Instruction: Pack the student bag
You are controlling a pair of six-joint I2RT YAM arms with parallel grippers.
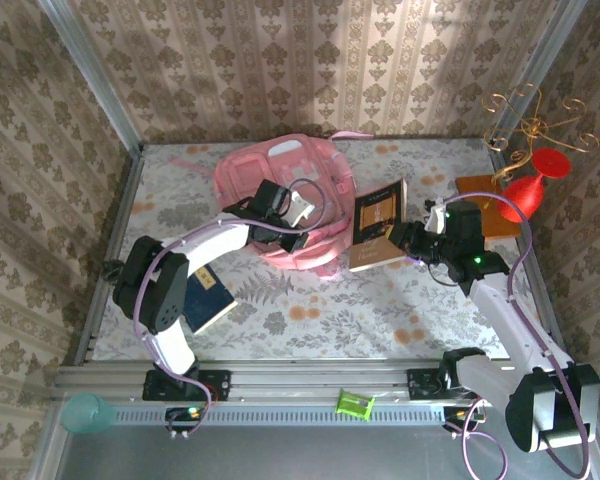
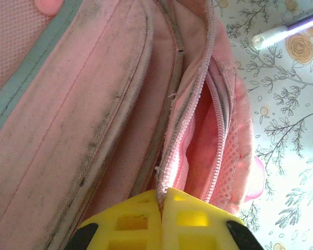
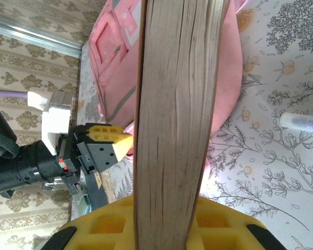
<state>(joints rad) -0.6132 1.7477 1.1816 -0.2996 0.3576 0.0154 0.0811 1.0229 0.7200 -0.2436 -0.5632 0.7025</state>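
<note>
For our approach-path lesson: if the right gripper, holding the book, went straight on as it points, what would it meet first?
Likely the student bag, lying just beyond the book the right gripper holds; the gap is unclear.

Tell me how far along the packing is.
Done: the zip pocket of the student bag is open, nothing visible inside. In hand: left gripper pinches the pocket's edge; right gripper holds a book beside the bag. Left: book goes in, and a blue notebook and pen lie on the table.
</note>
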